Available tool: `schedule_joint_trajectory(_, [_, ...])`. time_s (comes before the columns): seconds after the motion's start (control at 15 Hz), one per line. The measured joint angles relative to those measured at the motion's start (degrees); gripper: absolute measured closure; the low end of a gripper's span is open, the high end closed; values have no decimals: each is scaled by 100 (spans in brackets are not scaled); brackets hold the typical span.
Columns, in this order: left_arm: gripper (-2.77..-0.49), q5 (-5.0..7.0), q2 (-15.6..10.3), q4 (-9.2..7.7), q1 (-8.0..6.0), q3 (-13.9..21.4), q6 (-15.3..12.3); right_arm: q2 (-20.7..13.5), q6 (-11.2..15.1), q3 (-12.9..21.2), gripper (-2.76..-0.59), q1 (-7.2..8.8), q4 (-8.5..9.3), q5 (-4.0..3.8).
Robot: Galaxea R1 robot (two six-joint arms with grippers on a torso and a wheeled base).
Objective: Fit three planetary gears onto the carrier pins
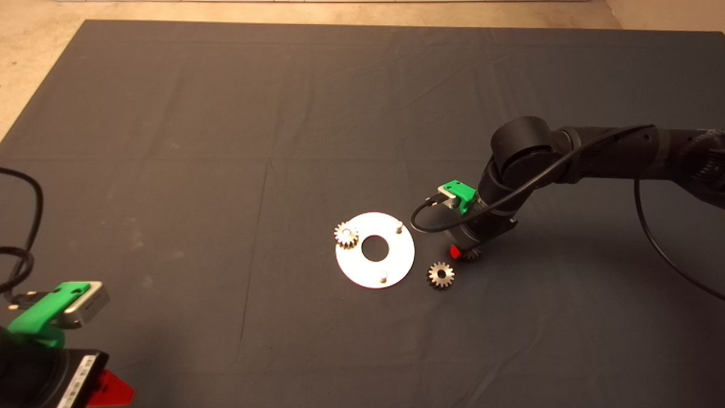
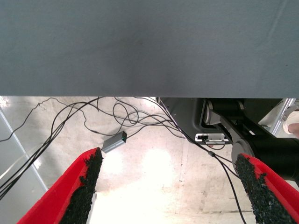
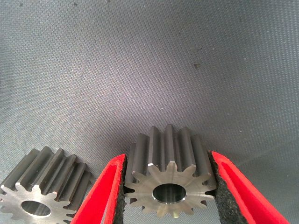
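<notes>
One gear [image 1: 346, 234] already sits on a pin of the disc [image 1: 396, 255]; two pins [image 1: 399, 228] stand bare. The right gripper [image 3: 168, 186], down on the mat beside the disc, has its jaws around a second gear [image 3: 169, 177], seemingly clamped. The third gear [image 1: 440, 275] lies beside it, and the left gripper [image 2: 170, 186] waits at the mat's near left corner, jaws apart.

Head overhead; right wrist low, close.

One gear [image 1: 346, 234] sits on the disc [image 1: 375, 250]; two gears [image 1: 440, 275] lie right of it on the mat [image 1: 226, 141].
</notes>
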Motion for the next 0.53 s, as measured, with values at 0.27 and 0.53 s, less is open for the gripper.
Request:
schedule_joint_trajectory(0.27, [-202, 1, -201, -12, -8, 0, 82, 2, 0, 0, -107, 6, -1, 0])
schedule_joint_trajectory(0.53, [-202, -2, -299, -95, -8, 33, 132, 95, 0, -26, -107, 247, 3, 11])
